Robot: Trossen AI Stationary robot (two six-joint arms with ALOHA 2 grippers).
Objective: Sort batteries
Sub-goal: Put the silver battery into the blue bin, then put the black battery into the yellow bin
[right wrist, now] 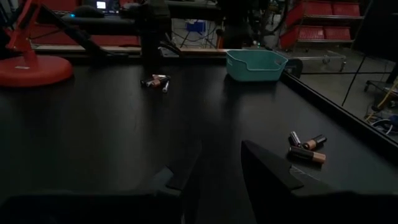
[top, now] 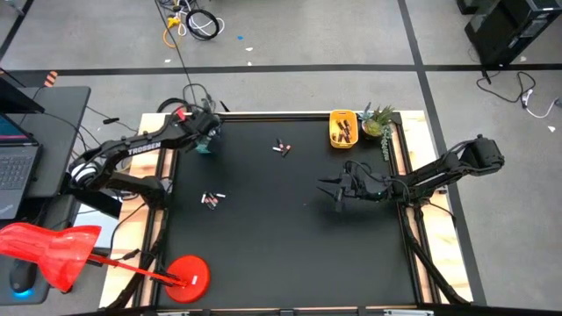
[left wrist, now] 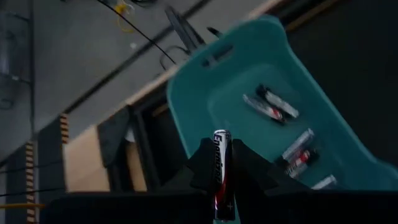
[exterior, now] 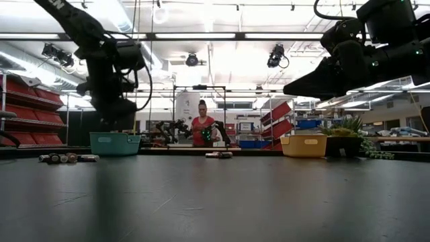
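Note:
My left gripper (left wrist: 222, 171) hovers above the teal tray (left wrist: 273, 99) at the table's far left (top: 205, 140), shut on a silver-and-black battery (left wrist: 222, 163). Several batteries (left wrist: 273, 106) lie inside that tray. A loose cluster of batteries (top: 212, 199) lies on the mat left of centre, another small group (top: 281, 147) near the far edge. The yellow tray (top: 342, 128) at the far right holds batteries too. My right gripper (right wrist: 219, 165) is open, raised over the mat right of centre (top: 338, 189), touching nothing. My left gripper pinches the battery across its body (left wrist: 222, 177) between the two fingers. The battery lies along the fingers, its free end (left wrist: 222, 137) sticking out past the fingertips. It is lifted clear, above the teal tray.
A small potted plant (top: 378, 121) stands beside the yellow tray at the far right corner. A red lamp base (top: 187, 274) sits at the near left edge. The mat's middle and the rest of its near half (top: 290, 246) hold nothing. A person (exterior: 202, 128) stands in the room beyond.

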